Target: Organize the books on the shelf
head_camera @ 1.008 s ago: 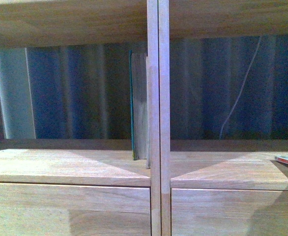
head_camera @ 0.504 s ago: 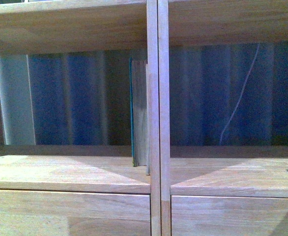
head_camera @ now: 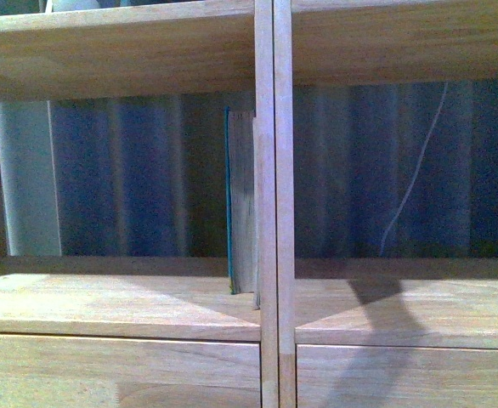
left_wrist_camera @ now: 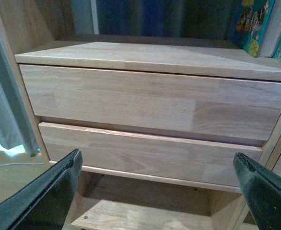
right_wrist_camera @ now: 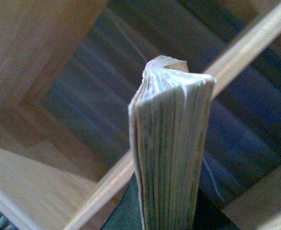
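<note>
Holding second book [right_wrist_camera: 171, 153] in right gripper (fingers hidden).
Left gripper [left_wrist_camera: 157, 155] spread wide facing drawer fronts [left_wrist_camera: 150, 103]; teal book [head_camera: 239, 204] upright against shelf [head_camera: 273, 170] centre divider, left compartment.

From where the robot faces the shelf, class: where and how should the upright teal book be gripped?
Pinch the teal book across its thickness at the page edges facing the robot, at mid height, coming straight in from the front. It stands upright against the central divider, so that front edge is the free part; expect little room on the divider side. The left pincer is open.
</note>
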### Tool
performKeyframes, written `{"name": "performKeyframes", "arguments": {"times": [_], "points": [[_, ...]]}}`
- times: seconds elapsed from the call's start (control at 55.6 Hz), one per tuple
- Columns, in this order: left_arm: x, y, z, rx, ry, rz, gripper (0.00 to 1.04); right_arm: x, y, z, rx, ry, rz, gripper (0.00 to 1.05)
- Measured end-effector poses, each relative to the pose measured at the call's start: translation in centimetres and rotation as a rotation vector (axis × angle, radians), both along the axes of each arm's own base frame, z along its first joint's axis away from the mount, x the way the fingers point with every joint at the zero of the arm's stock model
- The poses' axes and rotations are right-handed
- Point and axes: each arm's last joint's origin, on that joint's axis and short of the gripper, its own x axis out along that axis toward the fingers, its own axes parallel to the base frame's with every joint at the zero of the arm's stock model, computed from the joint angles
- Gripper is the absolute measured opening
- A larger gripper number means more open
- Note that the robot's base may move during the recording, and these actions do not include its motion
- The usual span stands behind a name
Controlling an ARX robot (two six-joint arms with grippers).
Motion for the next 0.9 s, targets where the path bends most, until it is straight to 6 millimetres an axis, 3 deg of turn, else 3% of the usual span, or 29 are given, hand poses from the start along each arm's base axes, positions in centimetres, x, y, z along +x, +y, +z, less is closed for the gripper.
{"name": "performKeyframes", "arguments": {"times": [0.27,0.432,0.594,0.9], "points": [[0.0,0.0,0.0,0.000,0.000,0.000,0.97,3.1,2.9,1.9,-0.078,-0.049,0.090,0.07],[0.0,0.0,0.0,0.000,0.000,0.000,0.97,3.6,3.9,1.9,-0.100,-0.050,0.113,0.07],[0.0,0.0,0.0,0.000,0.000,0.000,0.97,2.6,4.7,1.4,-0.116,-0.040,0.123,0.07],[0.0,0.0,0.0,0.000,0.000,0.000,0.97,-1.9,5.0,0.3,-0.144,0.004,0.140,0.07]]}}
